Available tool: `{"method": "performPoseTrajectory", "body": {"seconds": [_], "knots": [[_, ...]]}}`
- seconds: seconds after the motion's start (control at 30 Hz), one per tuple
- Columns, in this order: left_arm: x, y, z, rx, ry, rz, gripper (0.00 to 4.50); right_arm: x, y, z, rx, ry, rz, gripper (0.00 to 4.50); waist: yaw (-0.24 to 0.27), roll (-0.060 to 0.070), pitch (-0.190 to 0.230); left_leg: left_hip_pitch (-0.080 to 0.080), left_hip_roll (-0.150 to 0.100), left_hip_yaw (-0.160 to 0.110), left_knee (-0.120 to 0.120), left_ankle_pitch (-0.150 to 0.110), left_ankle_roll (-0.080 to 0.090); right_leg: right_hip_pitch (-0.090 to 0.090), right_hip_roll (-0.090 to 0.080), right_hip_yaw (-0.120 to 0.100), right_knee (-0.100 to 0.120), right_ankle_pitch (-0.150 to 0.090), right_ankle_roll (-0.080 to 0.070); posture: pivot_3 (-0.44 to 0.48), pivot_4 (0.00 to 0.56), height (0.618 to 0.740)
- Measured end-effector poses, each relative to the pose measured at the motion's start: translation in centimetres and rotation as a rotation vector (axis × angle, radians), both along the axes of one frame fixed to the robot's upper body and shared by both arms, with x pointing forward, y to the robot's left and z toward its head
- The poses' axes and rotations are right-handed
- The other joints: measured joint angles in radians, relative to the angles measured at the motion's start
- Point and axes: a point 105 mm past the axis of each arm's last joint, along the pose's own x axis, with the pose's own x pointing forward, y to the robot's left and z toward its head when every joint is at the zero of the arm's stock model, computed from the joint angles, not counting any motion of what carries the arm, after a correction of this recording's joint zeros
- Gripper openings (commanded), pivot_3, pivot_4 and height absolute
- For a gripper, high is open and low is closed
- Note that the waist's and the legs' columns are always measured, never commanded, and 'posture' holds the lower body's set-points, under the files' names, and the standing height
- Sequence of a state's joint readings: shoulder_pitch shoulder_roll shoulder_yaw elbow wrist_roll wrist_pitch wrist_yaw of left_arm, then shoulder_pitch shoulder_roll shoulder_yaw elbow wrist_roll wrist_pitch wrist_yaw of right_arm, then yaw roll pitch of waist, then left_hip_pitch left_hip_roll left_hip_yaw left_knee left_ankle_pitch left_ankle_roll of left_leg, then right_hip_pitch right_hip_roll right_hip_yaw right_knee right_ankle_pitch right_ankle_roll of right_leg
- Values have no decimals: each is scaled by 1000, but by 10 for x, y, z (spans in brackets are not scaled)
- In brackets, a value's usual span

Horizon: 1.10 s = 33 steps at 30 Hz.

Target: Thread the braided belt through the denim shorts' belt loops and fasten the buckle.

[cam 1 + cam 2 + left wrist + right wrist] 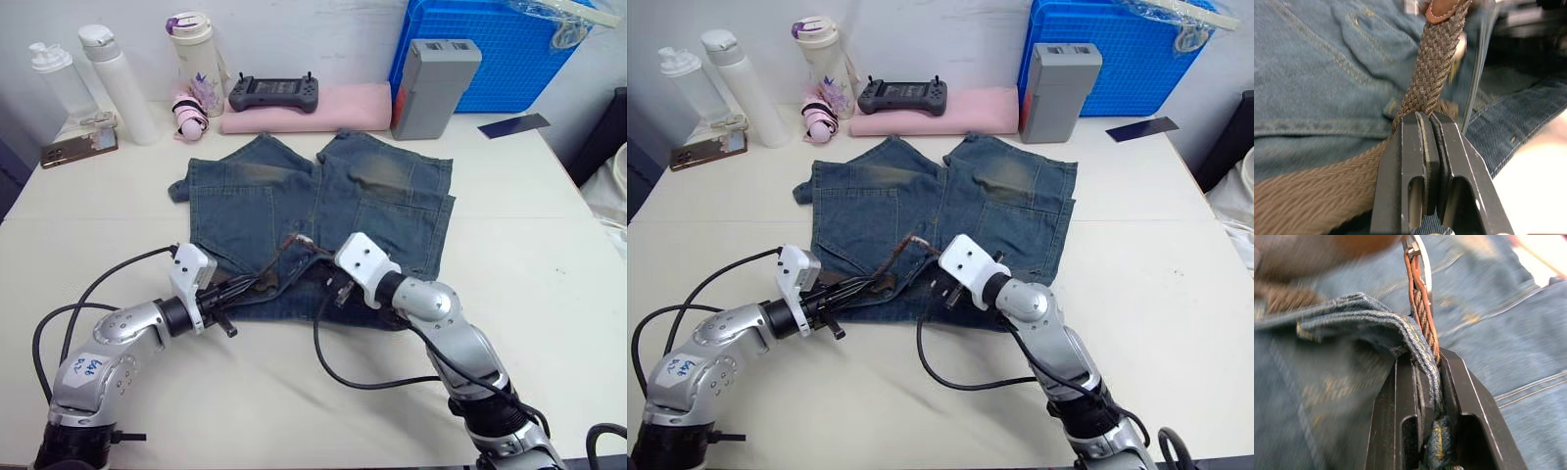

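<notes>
Denim shorts point(323, 211) lie flat on the desk point(549, 245), waistband toward the robot, legs toward the far wall. Left end effector point(1426, 125): fingers closed tight on the braided belt point(1432, 63), which rises from between the pads toward its tan leather end; a further run of the strap passes beside the fingers over the denim. Right end effector point(1426, 363): fingers closed on a fold of the waistband, with the belt's leather-edged end pinched alongside it; the silver buckle point(1413, 247) shows just beyond the fingertips. In the head views both end effectors sit at the near edge of the shorts, near each other, with the belt arching between them above the waistband. Belt loops cannot be made out.
</notes>
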State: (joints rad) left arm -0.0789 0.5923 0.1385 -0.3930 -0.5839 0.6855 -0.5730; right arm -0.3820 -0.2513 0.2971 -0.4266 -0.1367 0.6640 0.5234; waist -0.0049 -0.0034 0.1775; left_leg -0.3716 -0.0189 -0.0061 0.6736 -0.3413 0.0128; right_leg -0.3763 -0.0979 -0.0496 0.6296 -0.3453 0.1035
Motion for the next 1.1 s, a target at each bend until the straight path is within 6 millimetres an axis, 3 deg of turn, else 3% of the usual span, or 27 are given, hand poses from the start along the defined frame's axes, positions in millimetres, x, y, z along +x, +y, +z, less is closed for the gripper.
{"method": "performPoseTrajectory", "body": {"seconds": [1.1], "knots": [[11,-13,4,-7,38,-17,0,-11,0,-5,-75,-18,71,31,0,0,0,0,-1,0,-1,0,0,0,0,0,0,0,0,0,150,739]]}}
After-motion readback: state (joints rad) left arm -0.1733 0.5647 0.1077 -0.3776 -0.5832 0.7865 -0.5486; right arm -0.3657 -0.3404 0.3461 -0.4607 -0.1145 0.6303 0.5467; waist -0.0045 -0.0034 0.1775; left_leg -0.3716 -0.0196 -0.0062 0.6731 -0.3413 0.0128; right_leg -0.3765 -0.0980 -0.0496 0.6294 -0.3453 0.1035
